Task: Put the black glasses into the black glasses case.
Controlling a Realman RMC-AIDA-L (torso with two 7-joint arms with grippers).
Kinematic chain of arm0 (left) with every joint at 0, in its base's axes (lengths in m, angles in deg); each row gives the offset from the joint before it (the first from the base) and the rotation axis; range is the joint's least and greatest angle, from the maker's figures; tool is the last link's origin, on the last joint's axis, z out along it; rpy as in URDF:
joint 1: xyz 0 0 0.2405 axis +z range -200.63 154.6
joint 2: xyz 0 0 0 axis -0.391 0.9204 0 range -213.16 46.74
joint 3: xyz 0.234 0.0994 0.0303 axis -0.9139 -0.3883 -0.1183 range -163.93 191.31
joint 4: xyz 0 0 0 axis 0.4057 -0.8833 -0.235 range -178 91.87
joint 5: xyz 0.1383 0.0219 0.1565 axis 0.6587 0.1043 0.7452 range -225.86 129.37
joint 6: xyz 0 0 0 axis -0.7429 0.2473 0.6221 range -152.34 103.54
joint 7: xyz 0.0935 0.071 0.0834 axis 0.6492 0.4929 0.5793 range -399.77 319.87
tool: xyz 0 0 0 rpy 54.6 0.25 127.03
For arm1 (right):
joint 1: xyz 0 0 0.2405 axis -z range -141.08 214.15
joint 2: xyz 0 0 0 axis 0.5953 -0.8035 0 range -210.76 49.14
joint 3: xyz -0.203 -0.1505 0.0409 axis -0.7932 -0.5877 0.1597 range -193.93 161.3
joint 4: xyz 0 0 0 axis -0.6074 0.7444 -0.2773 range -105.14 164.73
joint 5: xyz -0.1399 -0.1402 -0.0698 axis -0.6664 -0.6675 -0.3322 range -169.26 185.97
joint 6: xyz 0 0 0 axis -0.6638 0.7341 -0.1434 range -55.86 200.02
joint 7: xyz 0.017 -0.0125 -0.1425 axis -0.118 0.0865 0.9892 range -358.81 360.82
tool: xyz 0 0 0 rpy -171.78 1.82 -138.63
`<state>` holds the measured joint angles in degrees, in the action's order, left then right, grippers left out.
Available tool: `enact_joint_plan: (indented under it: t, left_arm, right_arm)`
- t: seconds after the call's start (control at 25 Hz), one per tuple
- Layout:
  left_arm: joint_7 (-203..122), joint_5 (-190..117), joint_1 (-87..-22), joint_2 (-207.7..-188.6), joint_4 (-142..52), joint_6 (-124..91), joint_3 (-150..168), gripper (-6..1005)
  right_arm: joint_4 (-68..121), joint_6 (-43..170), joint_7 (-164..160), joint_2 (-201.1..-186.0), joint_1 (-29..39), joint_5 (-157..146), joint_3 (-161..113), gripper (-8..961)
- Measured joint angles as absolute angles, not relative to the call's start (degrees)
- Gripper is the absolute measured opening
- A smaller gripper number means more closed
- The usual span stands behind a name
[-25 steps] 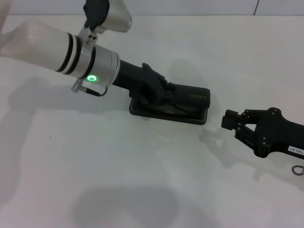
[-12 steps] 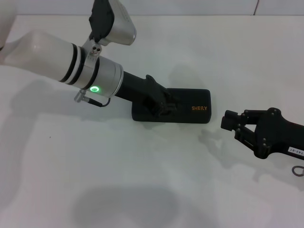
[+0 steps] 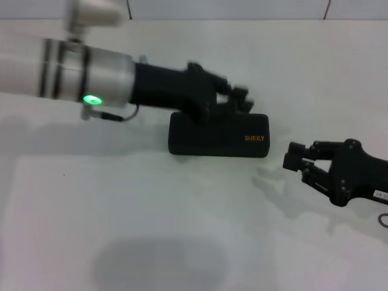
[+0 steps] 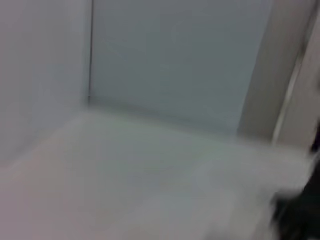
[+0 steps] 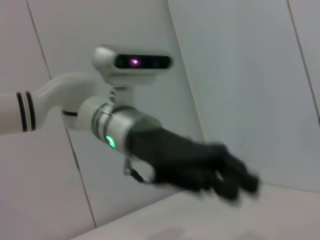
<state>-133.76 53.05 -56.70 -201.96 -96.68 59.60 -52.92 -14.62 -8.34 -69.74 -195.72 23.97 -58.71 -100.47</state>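
White table (image 3: 151,230): bears all items. Black glasses case (image 3: 218,136): closed, lid down, directly beneath left gripper (image 3: 241,100); glasses unseen. Left gripper: above case's far edge, fingers partly open. Right gripper (image 3: 292,159): beside case, fingers nearly closed, empty.

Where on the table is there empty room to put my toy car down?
The white table is bare along the whole near side, in front of the closed black glasses case. It is also bare behind the case, where the left gripper hovers, and beside the right gripper.
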Motion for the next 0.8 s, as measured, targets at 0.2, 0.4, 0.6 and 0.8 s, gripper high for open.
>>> enact_joint_plan:
  t: [0.2, 0.4, 0.6, 0.8]
  left_arm:
    - [-119.9, 36.4, -49.0, -200.73, -95.9, 71.9, -49.7, 271]
    - [-115.6, 33.5, -44.8, -200.4, -89.9, 80.0, -41.7, 457]
    - [-118.1, 33.9, -42.5, -199.28, -84.8, 82.5, -37.7, 664]
    - [-116.6, 35.0, -40.9, -198.37, -82.9, 83.0, -37.9, 787]
  right_arm:
    - [-14.1, -20.2, -68.9, -195.59, 23.9, -58.7, -93.5, 288]
    - [-14.7, -28.3, -70.0, -195.82, 23.2, -58.4, -88.1, 380]
    - [-14.9, -30.1, -75.5, -195.02, 18.8, -59.8, -86.5, 471]
    - [-15.0, -29.6, -81.0, -194.09, 12.6, -65.2, -86.3, 533]
